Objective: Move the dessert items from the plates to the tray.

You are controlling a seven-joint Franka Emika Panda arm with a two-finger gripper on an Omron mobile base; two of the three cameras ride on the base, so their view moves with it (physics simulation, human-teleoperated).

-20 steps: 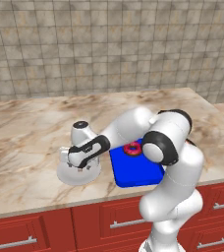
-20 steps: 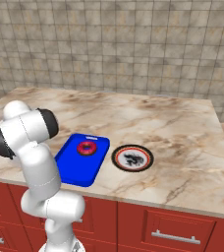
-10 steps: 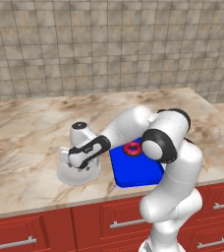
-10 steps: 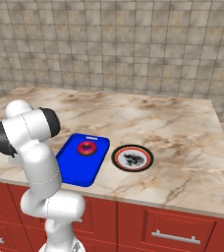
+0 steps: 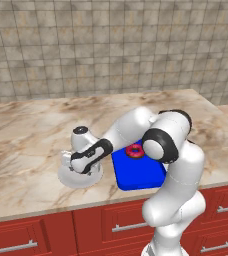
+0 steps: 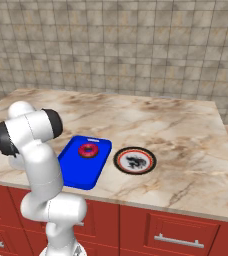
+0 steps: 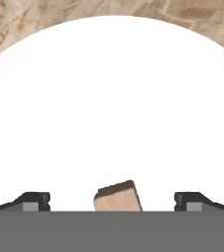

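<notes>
My gripper (image 7: 111,201) hangs open low over the plain light plate (image 7: 114,98), its two fingertips (image 7: 33,201) standing wide apart. Between them lies the tan-brown morsel (image 7: 117,196), resting on the plate and not touched by either tip. In the left base view the hand (image 5: 86,159) covers the middle of this white plate (image 5: 66,177). The red-pink doughnut (image 6: 89,150) lies in the blue tray (image 6: 81,167), seen also as doughnut (image 5: 134,150) on tray (image 5: 136,175). The red-and-black rimmed plate (image 6: 134,160) sits right of the tray with nothing on it.
The marble counter (image 6: 176,130) runs back to a tiled wall (image 6: 136,45). Red cabinet drawers (image 6: 176,235) lie below its front edge. The counter's right end stops near a corner (image 6: 218,107).
The hand has sunk slightly closer to the white plate. Jaws stay wide open; doughnut, tray and plates have not moved.
</notes>
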